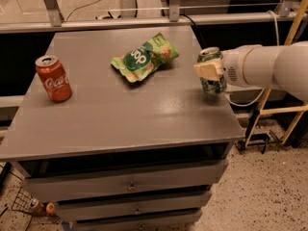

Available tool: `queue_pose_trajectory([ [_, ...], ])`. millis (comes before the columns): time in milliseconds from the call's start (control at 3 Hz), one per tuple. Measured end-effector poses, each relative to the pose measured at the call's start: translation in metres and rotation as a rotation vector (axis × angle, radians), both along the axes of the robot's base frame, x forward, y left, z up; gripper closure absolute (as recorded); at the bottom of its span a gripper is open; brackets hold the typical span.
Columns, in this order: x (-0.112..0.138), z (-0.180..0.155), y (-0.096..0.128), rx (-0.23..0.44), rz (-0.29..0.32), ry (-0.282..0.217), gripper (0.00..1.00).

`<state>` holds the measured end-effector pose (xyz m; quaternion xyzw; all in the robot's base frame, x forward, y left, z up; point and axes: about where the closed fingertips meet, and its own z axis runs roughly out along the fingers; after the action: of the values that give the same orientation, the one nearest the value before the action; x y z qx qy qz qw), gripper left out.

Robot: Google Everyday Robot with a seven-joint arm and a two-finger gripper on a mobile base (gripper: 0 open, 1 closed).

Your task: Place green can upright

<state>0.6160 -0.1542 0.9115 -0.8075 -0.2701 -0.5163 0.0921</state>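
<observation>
The green can [211, 83] has a mottled green-and-silver print and a silver top. It stands upright at the right edge of the grey table [125, 114], with its base on or just above the surface. My gripper [210, 70] comes in from the right on a white arm and is shut on the can, with a beige finger [207, 70] across its upper front. The can's right side is hidden by the gripper.
A red Coca-Cola can [53, 78] stands upright at the table's left. A flat green snack bag [144, 57] lies at the back centre. Drawers are below the tabletop. A wooden frame [288, 71] and cables are to the right of the table.
</observation>
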Motion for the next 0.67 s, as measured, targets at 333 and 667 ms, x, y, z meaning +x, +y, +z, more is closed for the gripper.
queue_pose_trajectory([
  [333,0.0037,0.0026,0.0069,0.033,0.028,-0.049,1.0],
  [667,0.0049,0.0048,0.0147,0.115,0.063,-0.046,1.0],
])
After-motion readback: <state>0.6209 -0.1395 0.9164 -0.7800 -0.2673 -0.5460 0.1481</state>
